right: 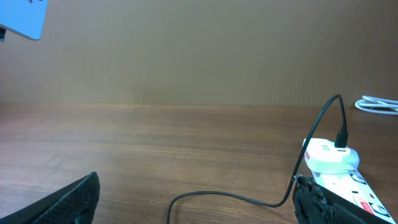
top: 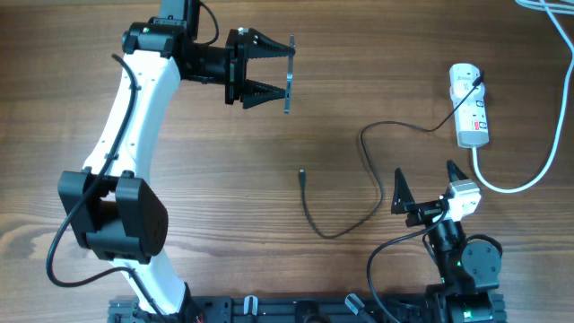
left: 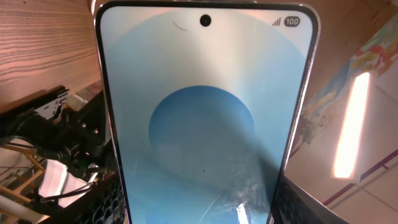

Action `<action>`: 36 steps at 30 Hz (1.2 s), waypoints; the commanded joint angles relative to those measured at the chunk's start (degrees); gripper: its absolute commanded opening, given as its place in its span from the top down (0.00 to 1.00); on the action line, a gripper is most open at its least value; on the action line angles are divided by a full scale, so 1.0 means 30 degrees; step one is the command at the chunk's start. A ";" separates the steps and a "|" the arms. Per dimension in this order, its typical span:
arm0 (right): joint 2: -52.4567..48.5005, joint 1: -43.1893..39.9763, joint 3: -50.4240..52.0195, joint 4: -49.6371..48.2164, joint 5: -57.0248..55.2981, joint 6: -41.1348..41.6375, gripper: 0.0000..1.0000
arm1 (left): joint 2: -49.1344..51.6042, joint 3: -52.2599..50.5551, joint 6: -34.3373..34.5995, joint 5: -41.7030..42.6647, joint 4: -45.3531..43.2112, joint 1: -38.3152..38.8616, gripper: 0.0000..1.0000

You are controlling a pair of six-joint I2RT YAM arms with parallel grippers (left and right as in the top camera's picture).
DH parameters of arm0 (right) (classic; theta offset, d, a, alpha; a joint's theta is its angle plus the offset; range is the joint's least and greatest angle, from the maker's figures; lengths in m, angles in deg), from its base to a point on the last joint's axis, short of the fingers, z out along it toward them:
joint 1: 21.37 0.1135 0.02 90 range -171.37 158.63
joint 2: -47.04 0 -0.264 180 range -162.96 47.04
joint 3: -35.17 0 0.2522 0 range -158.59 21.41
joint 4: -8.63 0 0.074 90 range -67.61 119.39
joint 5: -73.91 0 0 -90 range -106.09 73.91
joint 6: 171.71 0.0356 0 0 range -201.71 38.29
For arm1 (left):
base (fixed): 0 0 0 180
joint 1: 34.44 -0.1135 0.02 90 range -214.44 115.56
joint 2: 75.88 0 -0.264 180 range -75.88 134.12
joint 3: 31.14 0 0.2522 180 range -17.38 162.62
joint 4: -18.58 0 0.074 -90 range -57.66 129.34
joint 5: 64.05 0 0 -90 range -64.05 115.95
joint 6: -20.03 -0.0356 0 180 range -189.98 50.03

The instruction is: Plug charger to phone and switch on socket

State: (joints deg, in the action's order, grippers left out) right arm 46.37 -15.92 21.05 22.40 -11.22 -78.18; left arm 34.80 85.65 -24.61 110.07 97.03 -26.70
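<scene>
Phone (left: 205, 124) screen fills left wrist view; overhead shows its edge.

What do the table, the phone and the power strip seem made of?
The table looks like matte wood or laminate, by its grain. The phone has a glossy screen, likely glass, with glare. The power strip seems smooth white plastic.

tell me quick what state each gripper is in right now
Left gripper: closed on the phone.
Right gripper: open, holding nothing.
</scene>
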 commanded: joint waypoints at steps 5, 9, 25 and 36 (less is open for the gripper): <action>0.0153 -0.0022 0.0022 -0.0044 -0.0175 -0.0175 0.00 | -0.0663 0.0051 0.0095 0.0940 -0.0073 -0.0175 0.34; 0.0153 -0.0022 0.0022 -0.0051 -0.0175 -0.0182 0.00 | -0.0663 0.0051 0.0095 0.0605 -0.0073 -0.0175 0.34; 0.0153 -0.0022 0.0022 -0.0051 -0.0175 -0.0175 0.00 | -0.0663 0.0051 -0.0044 0.0284 -0.0437 -0.0160 0.34; 0.0153 -0.0022 0.0022 -0.0051 -0.0175 -0.0175 0.00 | -0.0663 0.0051 -0.0036 -0.1435 -0.3621 -0.0160 0.34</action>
State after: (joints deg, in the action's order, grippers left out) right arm 46.37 -15.92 21.05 22.40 -11.22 -78.18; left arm 34.80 85.62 -24.63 105.94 87.89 -26.70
